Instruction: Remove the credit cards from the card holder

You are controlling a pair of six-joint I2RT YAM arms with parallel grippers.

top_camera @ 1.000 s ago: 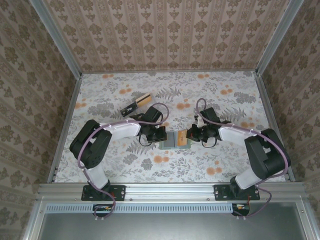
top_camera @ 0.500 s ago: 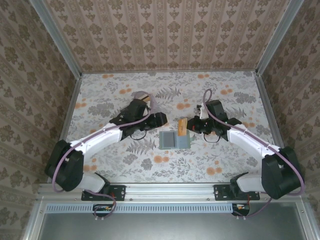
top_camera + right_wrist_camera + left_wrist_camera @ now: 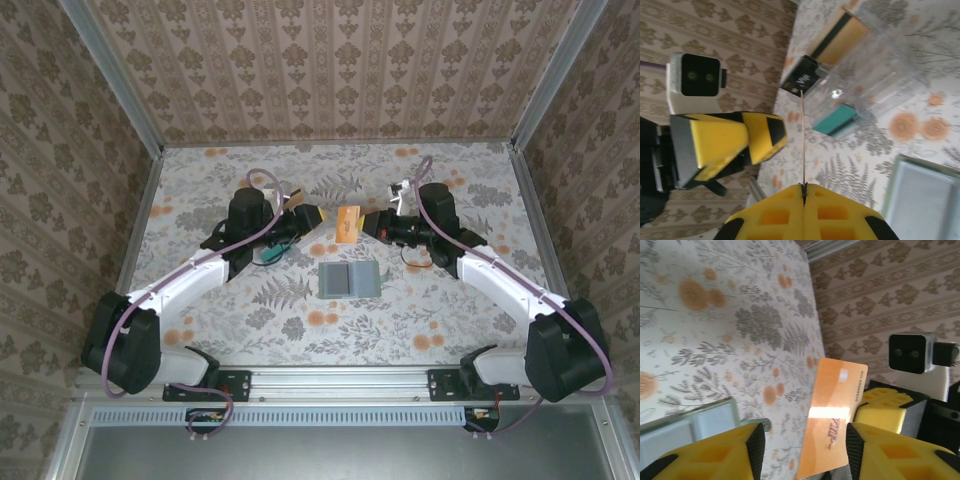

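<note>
1. The right pincer [image 3: 803, 189] is pressing its 2 yellow fingers together on a thin, orange, rectangular credit card [image 3: 348, 222], pinching it by 1 end. In the right wrist view the card is showing edge-on, as a fine line rising from the closed fingertips.
2. The card is hanging in the air above the floral-patterned desk [image 3: 450, 310]. It is on the far side of the small grey-green bifold card holder [image 3: 348, 280] and apart from it.
3. The card holder is lying open and flat on the desk between the 2 arms, with its blue-grey 2-panel inside facing up. Neither pincer is touching it. I cannot tell whether another card is sitting inside.
4. The left pincer [image 3: 311, 214] is hovering just beside the card, on its left. Its yellow fingers are spread and gripping nothing. In the left wrist view the card's orange face is showing through the gap between them, with a bright band of glare crossing it.
5. The 2 pincers are pointing at each other across the far half of the desk, with the card standing between them.
6. In the right wrist view a clear plastic box holding a teal item [image 3: 855, 95] is lying on the desk beyond the card. A black-and-orange block [image 3: 837, 40] is sitting just behind the box, and a small black piece with white lettering [image 3: 801, 80] is sitting at the box's corner.
</note>
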